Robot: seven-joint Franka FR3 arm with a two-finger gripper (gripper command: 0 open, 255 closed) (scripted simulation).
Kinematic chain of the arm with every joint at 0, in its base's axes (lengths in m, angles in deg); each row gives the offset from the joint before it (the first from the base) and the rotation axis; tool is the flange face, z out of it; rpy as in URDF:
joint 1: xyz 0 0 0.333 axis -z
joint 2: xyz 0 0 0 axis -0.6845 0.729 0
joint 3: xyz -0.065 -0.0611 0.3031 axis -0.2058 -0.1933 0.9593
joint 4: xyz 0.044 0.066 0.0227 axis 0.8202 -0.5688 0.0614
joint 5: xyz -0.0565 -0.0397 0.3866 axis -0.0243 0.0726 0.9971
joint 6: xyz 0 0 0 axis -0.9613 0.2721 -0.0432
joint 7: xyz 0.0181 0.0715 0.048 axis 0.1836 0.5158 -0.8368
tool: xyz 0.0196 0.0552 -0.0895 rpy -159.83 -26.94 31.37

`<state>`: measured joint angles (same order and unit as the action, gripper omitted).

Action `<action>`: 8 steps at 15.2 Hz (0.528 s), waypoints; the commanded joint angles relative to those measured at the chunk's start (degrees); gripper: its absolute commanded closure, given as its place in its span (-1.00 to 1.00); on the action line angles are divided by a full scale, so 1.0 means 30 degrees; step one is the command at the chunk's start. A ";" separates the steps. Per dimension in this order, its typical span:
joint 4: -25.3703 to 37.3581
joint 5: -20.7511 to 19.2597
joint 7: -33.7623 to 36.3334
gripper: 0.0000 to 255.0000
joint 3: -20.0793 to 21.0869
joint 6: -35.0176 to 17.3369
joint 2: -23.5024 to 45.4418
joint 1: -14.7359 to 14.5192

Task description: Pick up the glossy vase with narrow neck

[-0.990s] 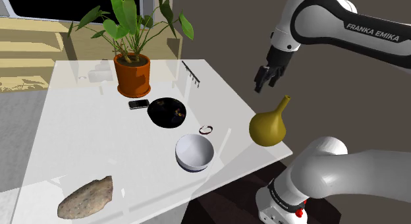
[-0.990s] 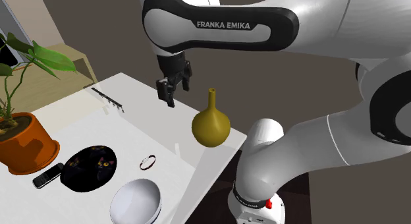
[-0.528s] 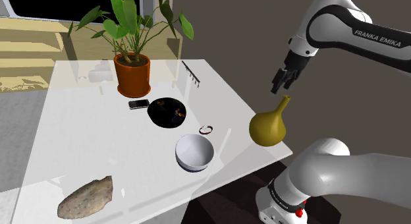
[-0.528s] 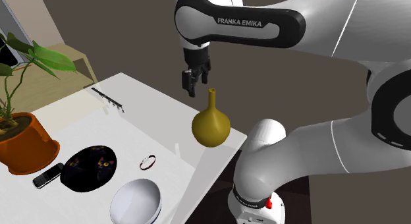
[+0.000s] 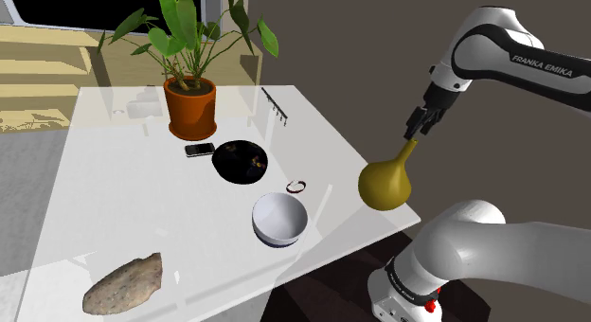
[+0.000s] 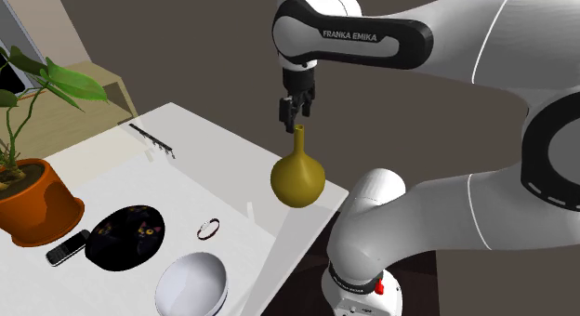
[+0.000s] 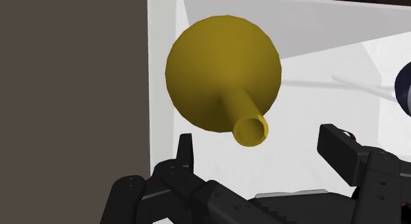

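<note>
A glossy mustard-yellow vase (image 5: 385,183) (image 6: 297,179) with a round body and a narrow neck stands upright at the white table's corner nearest the robot's stand. My black gripper (image 5: 418,129) (image 6: 296,120) hovers just above the neck's tip. In the wrist view the gripper (image 7: 257,138) is open, its fingers (image 7: 185,152) standing apart on either side of the vase's mouth without touching it. The vase's body (image 7: 224,71) lies beyond them.
On the white table (image 5: 123,197) are a potted plant (image 5: 190,107), a dark phone (image 5: 199,150), a black dish (image 5: 239,162), a small bracelet (image 5: 296,186), a white bowl (image 5: 279,219), a flat stone (image 5: 123,284) and a black rack (image 5: 275,104). The table edge runs right beside the vase.
The gripper has swung toward the shoulder view's right and come down from beside the vase to just above its neck. The vase has not moved.
</note>
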<state>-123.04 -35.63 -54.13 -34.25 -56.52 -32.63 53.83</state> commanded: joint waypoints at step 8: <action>-0.1559 -0.0363 0.0096 1.00 -0.0405 -0.1487 -0.0077 0.0142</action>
<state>-127.61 -36.71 -53.87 -35.46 -60.88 -32.85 54.26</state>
